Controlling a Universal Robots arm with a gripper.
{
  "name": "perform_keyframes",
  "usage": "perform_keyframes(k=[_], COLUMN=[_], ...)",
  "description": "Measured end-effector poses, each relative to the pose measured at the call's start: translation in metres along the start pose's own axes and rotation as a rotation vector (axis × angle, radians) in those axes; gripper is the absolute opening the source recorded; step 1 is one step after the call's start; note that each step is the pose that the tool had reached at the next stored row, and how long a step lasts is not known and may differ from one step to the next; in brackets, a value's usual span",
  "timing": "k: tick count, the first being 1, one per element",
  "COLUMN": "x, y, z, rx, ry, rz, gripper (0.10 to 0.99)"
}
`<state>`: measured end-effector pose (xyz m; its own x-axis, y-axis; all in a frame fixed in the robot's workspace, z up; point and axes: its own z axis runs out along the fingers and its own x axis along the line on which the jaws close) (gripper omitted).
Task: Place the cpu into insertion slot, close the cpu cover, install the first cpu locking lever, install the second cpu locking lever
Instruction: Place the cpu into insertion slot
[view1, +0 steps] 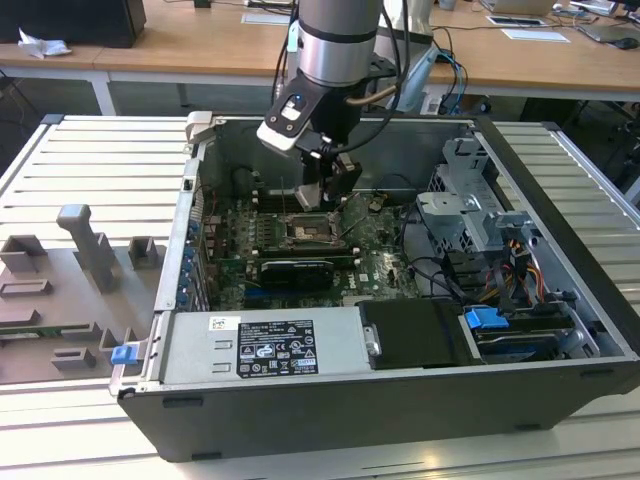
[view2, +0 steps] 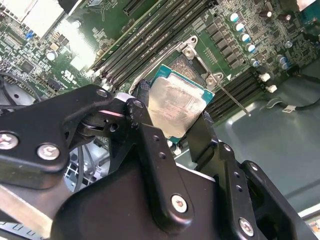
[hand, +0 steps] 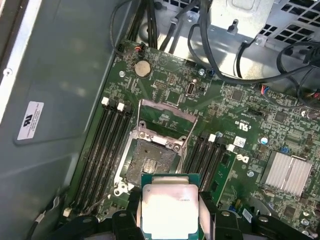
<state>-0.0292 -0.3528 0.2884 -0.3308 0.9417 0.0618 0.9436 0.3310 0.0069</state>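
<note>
Big picture: open PC case sitting on the slatted worktop, with the arm reaching down inside over the green motherboard. The gripper hangs just above the middle of the board.

We're on step one, getting the chip in. The gripper is pinched narrow on the cpu, one finger on each of two opposite edges, silver top facing the camera. In the first wrist view the cpu hovers clear of the insertion slot, near it but not over it, and not touching. The slot looks bare, dark contacts showing. The cpu cover is flipped back on its hinge, so nothing blocks the way in. A thin locking lever sticks out loose beside the socket.

My read: the placing needs the chip squared up with the slot's rim and kept level on the way down. A tilted drop could catch an edge or hurt the contacts.
</note>
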Motion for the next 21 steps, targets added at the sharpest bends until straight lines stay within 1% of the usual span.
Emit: perform_keyframes(k=[1, 4, 7, 9, 12, 14, 18, 19, 20, 21], x=[-0.0002, -0.0004, -0.0005, -0.0006, -0.0008, -0.0005, -0.0011, -0.0013, -0.0014, -0.0016], y=[0.0000, -0.0001, 0.0000, -0.0001, -0.0001, -0.0012, -0.0014, -0.0015, -0.0017, -0.0017], z=[0.0027, 0.0064, 0.0084, 0.0102, 0.0128, 0.0146, 0.0245, 0.0289, 0.0321, 0.0341], rx=[0.000, 0.000, -0.002, -0.005, -0.009, -0.009, -0.010, -0.012, -0.013, -0.013], ry=[0.0000, -0.0001, -0.0003, -0.0007, -0.0017, -0.0019, -0.0021, -0.0022, -0.0022, -0.0023], rz=[0.000, 0.003, 0.035, 0.087, 0.145, 0.154, 0.180, 0.212, 0.229, 0.231], gripper=[0.541, 0.541, 0.541, 0.541, 0.541, 0.541, 0.541, 0.541, 0.541, 0.541])
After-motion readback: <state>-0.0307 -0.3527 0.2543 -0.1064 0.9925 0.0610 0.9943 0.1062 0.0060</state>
